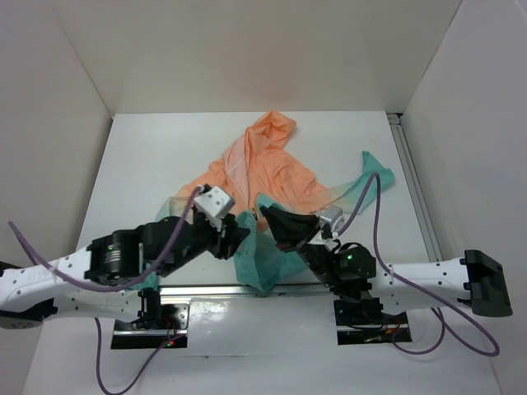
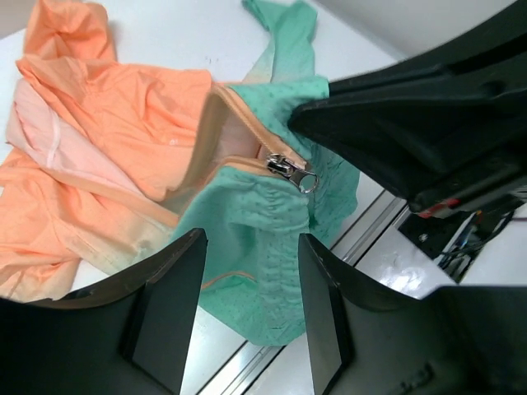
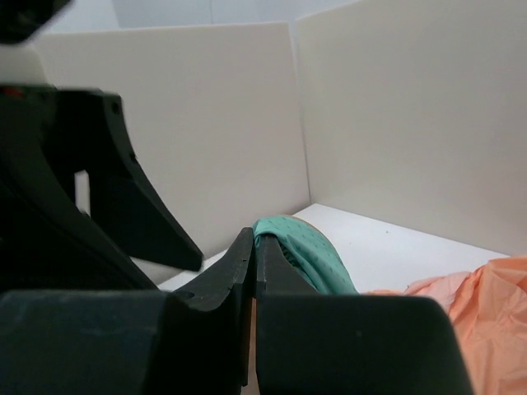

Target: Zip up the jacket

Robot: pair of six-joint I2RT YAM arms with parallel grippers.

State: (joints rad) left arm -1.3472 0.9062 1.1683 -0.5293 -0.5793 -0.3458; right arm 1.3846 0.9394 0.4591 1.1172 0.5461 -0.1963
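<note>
The jacket (image 1: 276, 169) lies crumpled on the white table, peach-orange at the back and teal at the near hem (image 1: 257, 265). My right gripper (image 1: 265, 214) is shut on a fold of the teal hem (image 3: 306, 247), its jaws pressed together (image 3: 254, 243). The silver zipper slider (image 2: 293, 171) sits on the orange zipper tape (image 2: 239, 111), just beside the right gripper's tip (image 2: 329, 115). My left gripper (image 2: 251, 309) hovers over the hem's near corner (image 2: 255, 247). Its jaws stand apart with teal cloth showing between the fingers (image 2: 177, 304), and they grip nothing.
A metal rail (image 1: 206, 290) runs along the table's near edge, under the hanging hem. White walls (image 1: 74, 90) enclose the table on three sides. Purple cables (image 1: 375, 239) loop off both arms. One teal cuff (image 1: 377, 169) lies at the right.
</note>
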